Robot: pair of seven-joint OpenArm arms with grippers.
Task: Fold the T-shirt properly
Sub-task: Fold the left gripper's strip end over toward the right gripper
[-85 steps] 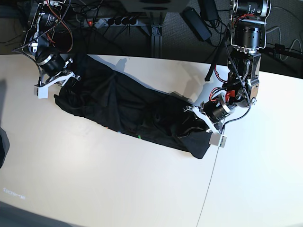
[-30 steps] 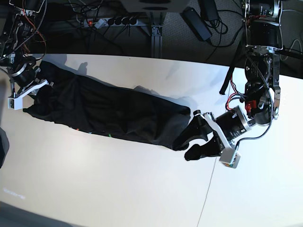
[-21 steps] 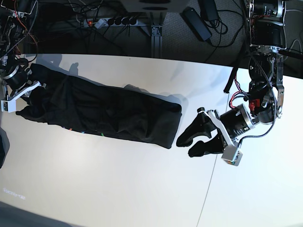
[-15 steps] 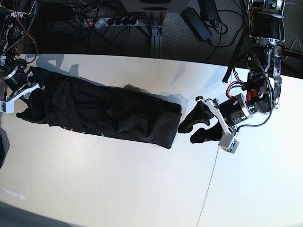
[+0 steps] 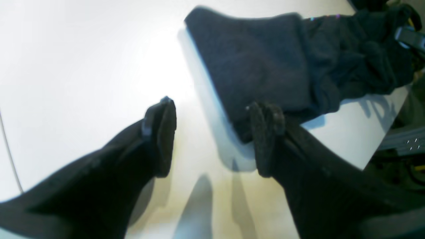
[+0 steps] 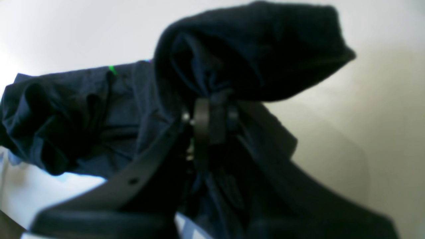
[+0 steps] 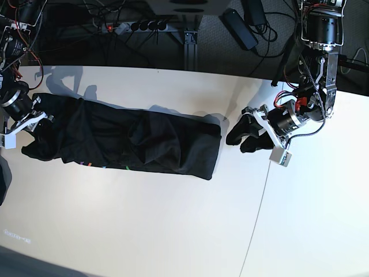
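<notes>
Two arms show on my base view, one at each end of the T-shirt, which lies as a long dark band across the pale desk. My left end effector sits just off the shirt's hem end, spread wide and touching no cloth; my right end effector is at the opposite end, in the bunched fabric.

From the left wrist, I see both fingers apart over bare desk, the T-shirt's squared edge just beyond them.

From the right wrist, the right end effector is pinching a gathered fold of T-shirt, cloth draping around it.
</notes>
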